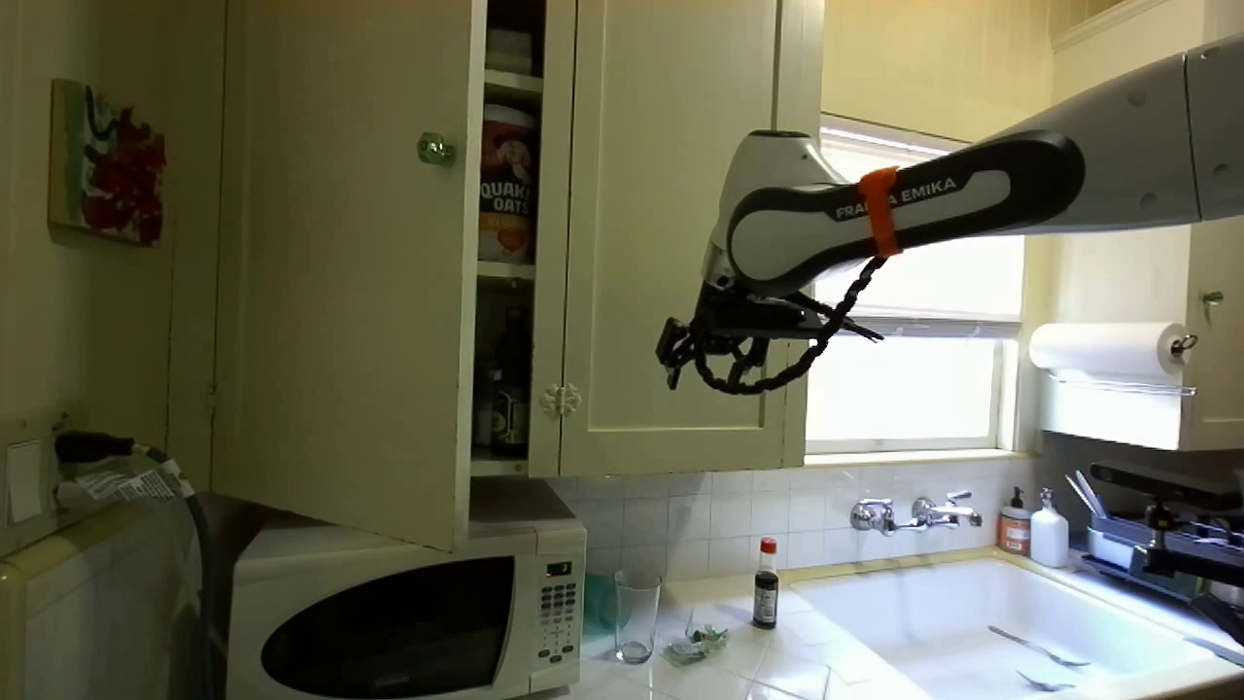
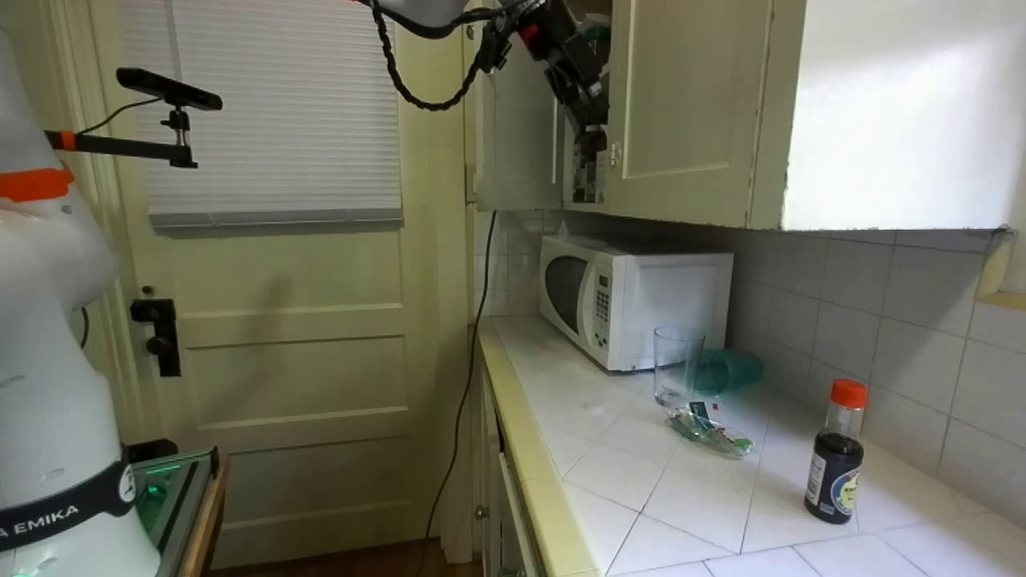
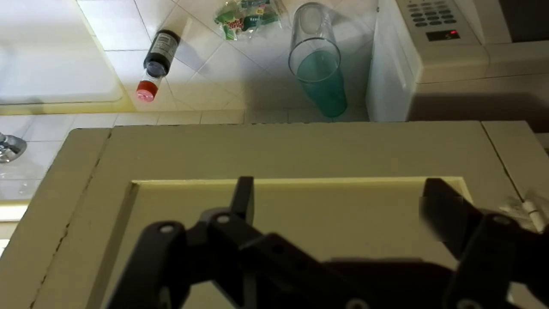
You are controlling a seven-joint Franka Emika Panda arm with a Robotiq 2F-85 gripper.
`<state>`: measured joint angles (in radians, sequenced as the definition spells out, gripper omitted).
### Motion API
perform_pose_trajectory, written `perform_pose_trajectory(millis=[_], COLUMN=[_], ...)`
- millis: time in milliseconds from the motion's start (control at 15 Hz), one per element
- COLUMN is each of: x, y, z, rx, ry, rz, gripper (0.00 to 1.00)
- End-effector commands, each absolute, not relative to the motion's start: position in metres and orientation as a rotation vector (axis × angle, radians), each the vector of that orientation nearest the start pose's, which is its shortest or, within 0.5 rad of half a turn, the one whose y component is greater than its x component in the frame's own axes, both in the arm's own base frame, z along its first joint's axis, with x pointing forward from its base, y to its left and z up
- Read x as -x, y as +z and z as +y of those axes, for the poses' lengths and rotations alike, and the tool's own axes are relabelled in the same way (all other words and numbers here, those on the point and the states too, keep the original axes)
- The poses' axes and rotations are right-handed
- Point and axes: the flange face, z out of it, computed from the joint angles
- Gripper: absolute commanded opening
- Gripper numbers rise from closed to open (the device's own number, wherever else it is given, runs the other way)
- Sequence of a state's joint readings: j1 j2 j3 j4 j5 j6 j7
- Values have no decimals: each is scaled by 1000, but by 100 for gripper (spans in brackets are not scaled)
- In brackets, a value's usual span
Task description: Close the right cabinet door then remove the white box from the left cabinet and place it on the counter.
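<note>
The right cabinet door [image 1: 671,224] is a plain cream panel. It looks shut, flush with its frame, in both exterior views [image 2: 689,104]. It fills the lower wrist view [image 3: 300,150]. My gripper [image 1: 711,358] is open and empty in front of this door; both fingers stand wide apart in the wrist view [image 3: 340,184]. The left cabinet [image 1: 552,194] is partly open behind its knobbed door [image 1: 340,272]. An oats canister [image 1: 507,194] and dark bottles stand on its shelves. I can make out the white box. The pale tiled counter [image 2: 625,473] lies below.
A microwave [image 1: 408,622] stands under the left cabinet. A clear glass [image 2: 677,365], a teal cup [image 2: 729,370], a plastic packet [image 2: 709,433] and a red-capped bottle [image 2: 835,457] stand or lie on the counter. The sink [image 1: 972,593] is beside them, below the window.
</note>
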<state>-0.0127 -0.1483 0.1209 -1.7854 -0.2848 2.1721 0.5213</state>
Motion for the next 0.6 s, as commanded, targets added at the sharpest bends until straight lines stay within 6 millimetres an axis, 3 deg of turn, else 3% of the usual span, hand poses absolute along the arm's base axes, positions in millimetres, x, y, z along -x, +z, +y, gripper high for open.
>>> perform_pose_trajectory(millis=[0, 333, 533], x=[-578, -613, -625], y=[643, 595, 581], z=[98, 197, 241], rx=[3076, 2941, 2837], ry=[-870, -813, -810], rz=[219, -118, -321], gripper=[100, 100, 100])
